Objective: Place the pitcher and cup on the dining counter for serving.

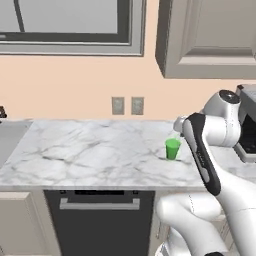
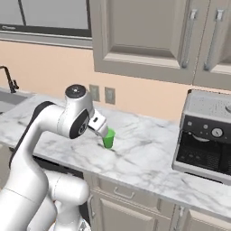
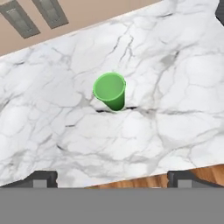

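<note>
- The gripper (image 3: 112, 177) hangs above the marble wall counter (image 1: 90, 150), pointing down at it. In the hand view its two dark fingertips (image 3: 41, 178) sit far apart at the lower corners, so the jaws stand wide open and hold nothing.
- The cup (image 3: 110, 90), small and bright green, stands upright on that counter, apart from the gripper. In the hand view it lies between the two fingertips and beyond them, with bare marble all around it.
- In the left base view the cup (image 1: 172, 149) stands toward the right of the counter, just left of the white arm (image 1: 202, 150).
- In the right base view the cup (image 2: 108, 138) shows just past the arm's wrist, which hides part of it.
- A grey and black coffee machine (image 2: 205, 135) stands on the counter well to the right of the cup.
- Two wall sockets (image 1: 127, 105) sit on the peach wall behind the counter, left of the cup.
- A dark dishwasher front (image 1: 100, 220) lies under the counter's near edge.
</note>
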Robot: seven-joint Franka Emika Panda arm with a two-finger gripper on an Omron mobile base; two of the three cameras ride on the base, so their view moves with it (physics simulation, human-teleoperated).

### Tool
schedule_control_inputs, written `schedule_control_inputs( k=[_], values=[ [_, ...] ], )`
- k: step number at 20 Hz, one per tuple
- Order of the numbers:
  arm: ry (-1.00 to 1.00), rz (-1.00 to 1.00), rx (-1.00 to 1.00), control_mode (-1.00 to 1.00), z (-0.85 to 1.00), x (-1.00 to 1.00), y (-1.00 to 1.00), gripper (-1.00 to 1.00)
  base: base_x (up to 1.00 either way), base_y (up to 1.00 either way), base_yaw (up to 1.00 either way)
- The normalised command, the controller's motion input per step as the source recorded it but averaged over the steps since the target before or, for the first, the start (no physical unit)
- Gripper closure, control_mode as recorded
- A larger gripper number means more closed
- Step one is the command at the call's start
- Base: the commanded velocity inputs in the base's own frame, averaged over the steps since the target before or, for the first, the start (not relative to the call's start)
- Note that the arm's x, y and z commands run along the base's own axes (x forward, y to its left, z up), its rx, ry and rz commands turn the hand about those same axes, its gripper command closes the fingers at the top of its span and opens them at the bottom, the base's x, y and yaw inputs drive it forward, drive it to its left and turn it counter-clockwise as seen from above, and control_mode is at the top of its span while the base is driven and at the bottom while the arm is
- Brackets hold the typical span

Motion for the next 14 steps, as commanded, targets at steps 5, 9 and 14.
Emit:
schedule_control_inputs(
  k=[5,9,14],
  values=[
    [0.0,0.0,0.0,1.0,0.0,0.0,0.0,-1.0,0.42,0.44,-0.37],
    [0.0,0.0,0.0,1.0,0.0,0.0,0.0,-1.0,0.27,0.18,-0.25],
    [0.07,0.0,-0.06,-1.0,-0.11,0.19,0.0,-1.0,0.05,0.0,0.0]
  ],
)
